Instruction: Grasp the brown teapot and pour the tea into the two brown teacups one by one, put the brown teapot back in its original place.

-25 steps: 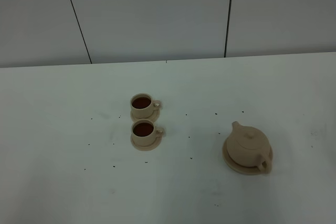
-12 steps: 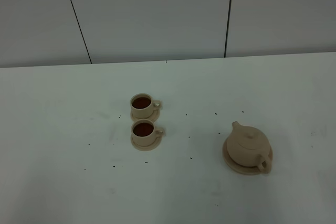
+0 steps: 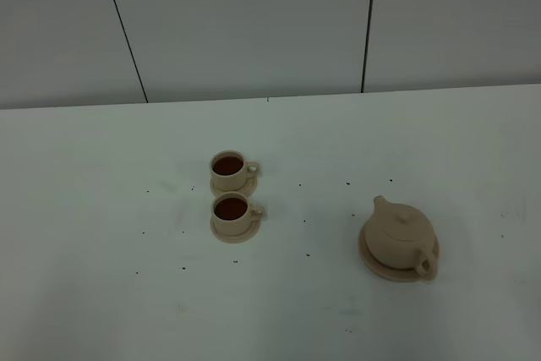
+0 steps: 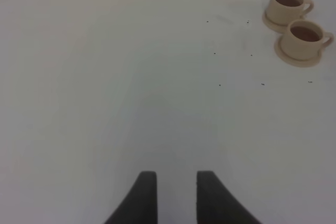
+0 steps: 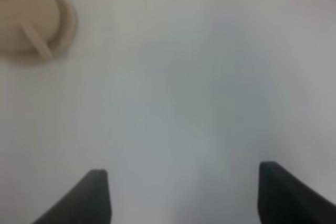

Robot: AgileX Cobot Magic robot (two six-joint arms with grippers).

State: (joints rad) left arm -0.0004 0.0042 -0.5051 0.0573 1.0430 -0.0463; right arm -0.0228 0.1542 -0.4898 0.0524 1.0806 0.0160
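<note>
The brown teapot [image 3: 397, 234] stands upright on its wide saucer, the original place [image 3: 368, 265], right of centre on the white table. The two brown teacups [image 3: 228, 168] [image 3: 231, 210] sit on small saucers left of centre, one behind the other, both holding dark tea. Neither gripper shows in the exterior high view. In the left wrist view my left gripper [image 4: 177, 195] is empty, fingers close together, with the cups [image 4: 287, 4] [image 4: 304, 38] far from it. In the right wrist view my right gripper [image 5: 181, 192] is wide open and empty, well away from the blurred teapot [image 5: 23, 22].
The white table [image 3: 101, 209] carries small dark specks around the cups and the teapot. A grey panelled wall [image 3: 254, 23] rises behind the table's far edge.
The teapot and both cups have stayed put. A faint shadow near the table's right edge has faded.
</note>
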